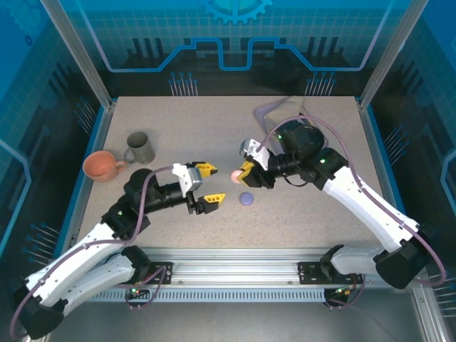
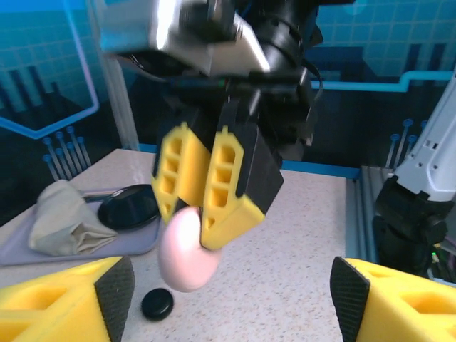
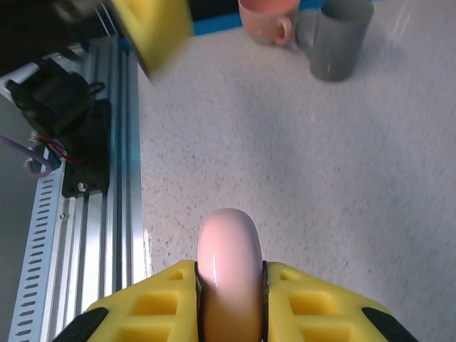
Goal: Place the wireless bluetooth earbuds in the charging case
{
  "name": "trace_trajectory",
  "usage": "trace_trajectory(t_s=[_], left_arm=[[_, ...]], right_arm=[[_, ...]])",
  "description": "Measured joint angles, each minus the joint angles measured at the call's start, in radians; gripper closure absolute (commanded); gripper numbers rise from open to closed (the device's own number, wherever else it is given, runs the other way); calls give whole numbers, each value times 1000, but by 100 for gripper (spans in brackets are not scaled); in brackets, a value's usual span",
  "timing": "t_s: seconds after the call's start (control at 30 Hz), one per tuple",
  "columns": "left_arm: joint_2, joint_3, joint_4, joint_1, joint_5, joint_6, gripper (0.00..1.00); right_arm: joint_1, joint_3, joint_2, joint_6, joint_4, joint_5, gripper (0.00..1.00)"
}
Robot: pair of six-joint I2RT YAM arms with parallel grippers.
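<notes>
My right gripper [image 1: 243, 173] is shut on a pale pink round charging case [image 1: 234, 174], held edge-on above the table. The right wrist view has the case [image 3: 228, 242] wedged between both yellow fingers [image 3: 313, 303]. In the left wrist view the same case [image 2: 184, 258] hangs from the right gripper [image 2: 201, 222]. The left gripper [image 1: 211, 185] stands open just left of it, fingers [image 2: 114, 296] spread wide with nothing between them. A lavender round case [image 1: 246, 199] lies on the table below the right gripper. The earbuds are out of view.
The lavender round case [image 2: 157, 304] lies on the table near a lavender tray [image 2: 139, 242] holding a crumpled cloth [image 2: 64, 217] and a black oval item [image 2: 130, 206]. An orange mug [image 1: 103, 165] and a grey mug [image 1: 140, 148] stand at the left.
</notes>
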Motion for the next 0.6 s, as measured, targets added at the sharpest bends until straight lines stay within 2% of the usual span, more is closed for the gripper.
trace_trajectory(t_s=[0.17, 0.3, 0.6], left_arm=[[-108, -27, -58, 0, -143, 1, 21], [-167, -27, -94, 0, -229, 2, 20], [-184, -47, -134, 0, -296, 5, 20]], right_arm=[[8, -126, 54, 154, 70, 29, 77], [29, -145, 158, 205, 87, 28, 76], [71, -105, 480, 232, 89, -8, 78]])
